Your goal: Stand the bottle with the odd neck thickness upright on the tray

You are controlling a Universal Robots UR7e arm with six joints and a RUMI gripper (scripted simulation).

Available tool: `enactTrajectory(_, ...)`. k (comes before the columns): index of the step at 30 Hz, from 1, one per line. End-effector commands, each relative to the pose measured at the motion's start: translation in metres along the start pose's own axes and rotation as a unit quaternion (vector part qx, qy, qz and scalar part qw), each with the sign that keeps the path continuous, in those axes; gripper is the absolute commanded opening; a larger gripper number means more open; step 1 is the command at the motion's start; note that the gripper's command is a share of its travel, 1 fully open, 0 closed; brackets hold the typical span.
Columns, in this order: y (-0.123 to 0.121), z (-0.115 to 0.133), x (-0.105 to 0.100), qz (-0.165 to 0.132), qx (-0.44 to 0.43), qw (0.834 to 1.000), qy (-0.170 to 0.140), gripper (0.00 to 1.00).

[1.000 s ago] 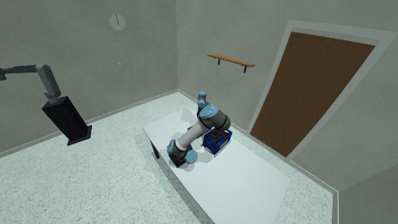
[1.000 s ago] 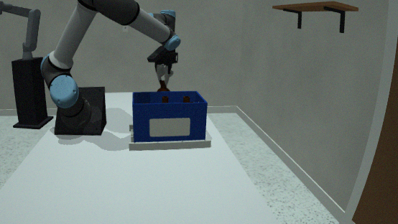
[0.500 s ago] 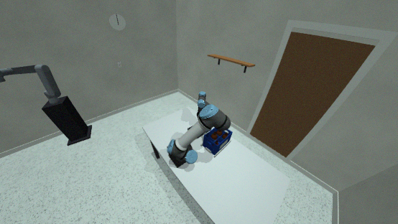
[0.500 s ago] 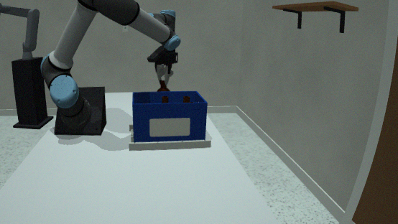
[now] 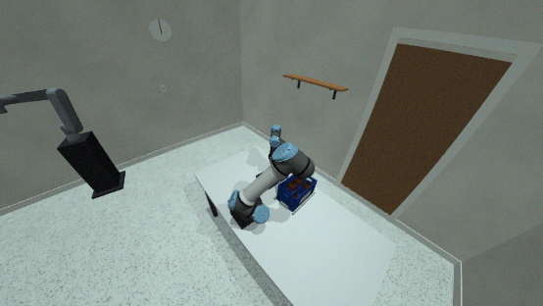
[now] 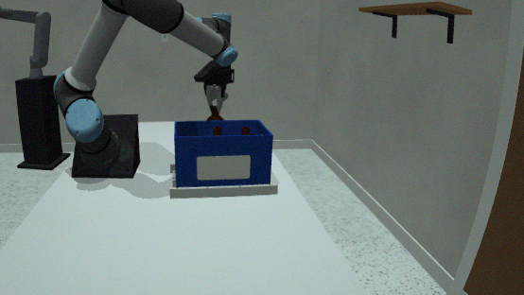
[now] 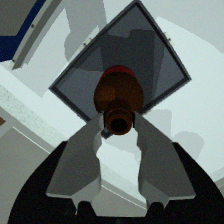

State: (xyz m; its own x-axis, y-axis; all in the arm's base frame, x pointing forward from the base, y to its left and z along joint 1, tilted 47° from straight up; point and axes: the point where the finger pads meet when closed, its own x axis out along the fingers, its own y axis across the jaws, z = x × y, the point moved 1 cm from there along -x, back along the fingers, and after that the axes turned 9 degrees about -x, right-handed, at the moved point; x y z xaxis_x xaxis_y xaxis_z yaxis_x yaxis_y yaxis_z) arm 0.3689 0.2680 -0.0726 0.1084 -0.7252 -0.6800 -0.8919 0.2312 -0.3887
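My gripper (image 7: 118, 112) is shut on the neck of a brown bottle (image 7: 119, 97) with a red label band, holding it upright. Straight below the bottle lies the dark grey square tray (image 7: 120, 63); I cannot tell whether the bottle's base touches it. In the exterior view the gripper (image 6: 216, 101) is just behind the blue crate (image 6: 223, 152), and only the top of the held bottle (image 6: 215, 113) shows above the crate's far wall. The tray is hidden behind the crate there. Other brown bottle tops (image 6: 245, 130) stand inside the crate.
The crate stands on a pale flat board (image 6: 223, 190) on the white table; its corner shows in the wrist view (image 7: 15, 30). The arm's base (image 6: 106, 147) is left of the crate. A black stand (image 6: 35, 123) is on the floor at far left.
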Motion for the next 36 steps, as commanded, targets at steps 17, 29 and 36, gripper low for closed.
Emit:
enactTrajectory(17,-0.0002,0.0002,0.0007,0.0,0.0,1.0,-0.001,0.0)
enactTrajectory(29,-0.0002,0.0003,0.0038,0.0,0.0,1.0,-0.001,0.0)
enactTrajectory(36,-0.0002,0.0003,0.0065,0.0,0.0,1.0,-0.001,0.0)
